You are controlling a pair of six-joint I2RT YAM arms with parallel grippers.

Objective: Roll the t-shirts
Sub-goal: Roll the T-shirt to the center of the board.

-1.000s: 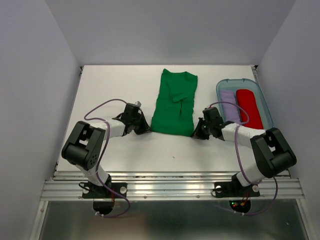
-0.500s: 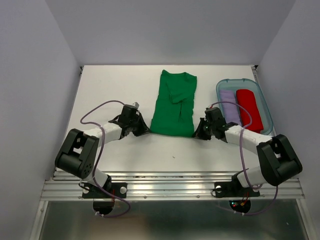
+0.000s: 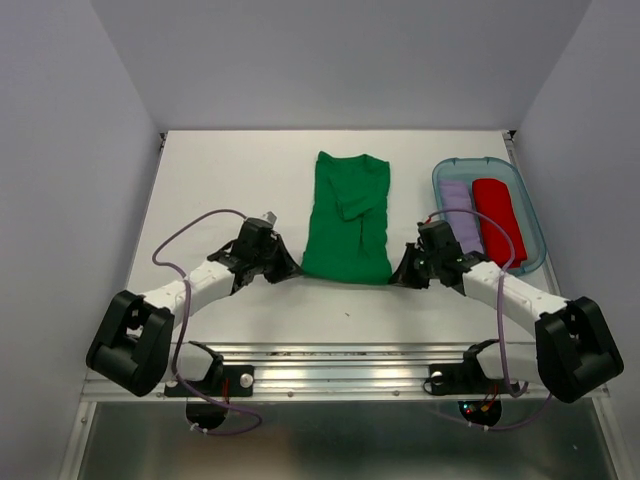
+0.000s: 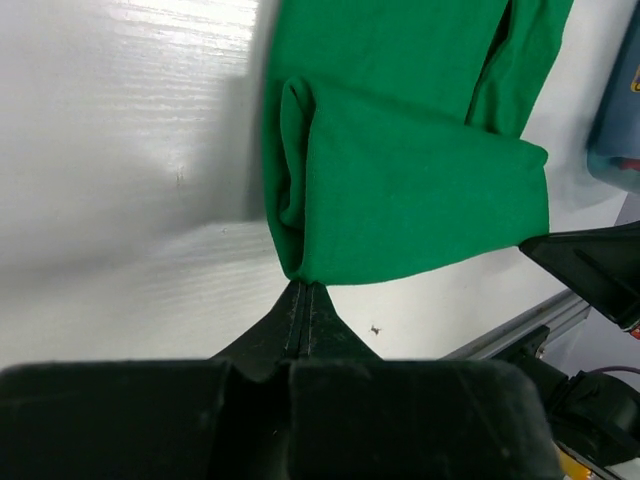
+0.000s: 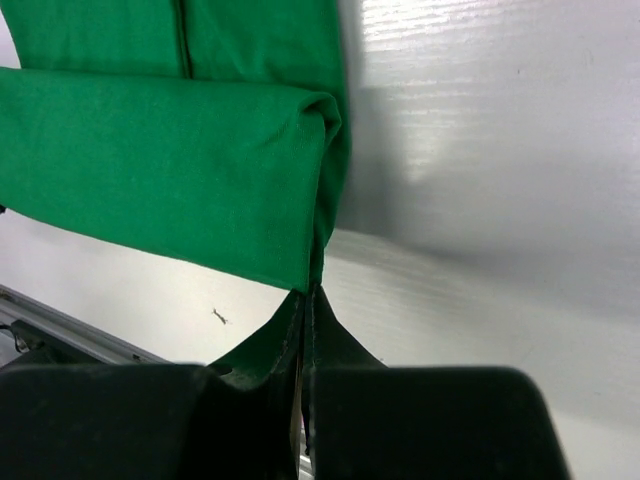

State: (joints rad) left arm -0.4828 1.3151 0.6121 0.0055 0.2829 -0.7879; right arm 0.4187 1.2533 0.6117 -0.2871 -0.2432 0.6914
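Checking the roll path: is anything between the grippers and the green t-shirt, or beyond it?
Nothing visible. The left gripper and right gripper pinch the green t-shirt at its near corners; the bin sits aside, to the right.

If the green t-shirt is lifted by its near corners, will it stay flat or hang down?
Probably it sags: the green t-shirt is soft cloth with creases and a folded near edge. It seems light: shut jaws hold two corners. It may slide easily on the smooth table.
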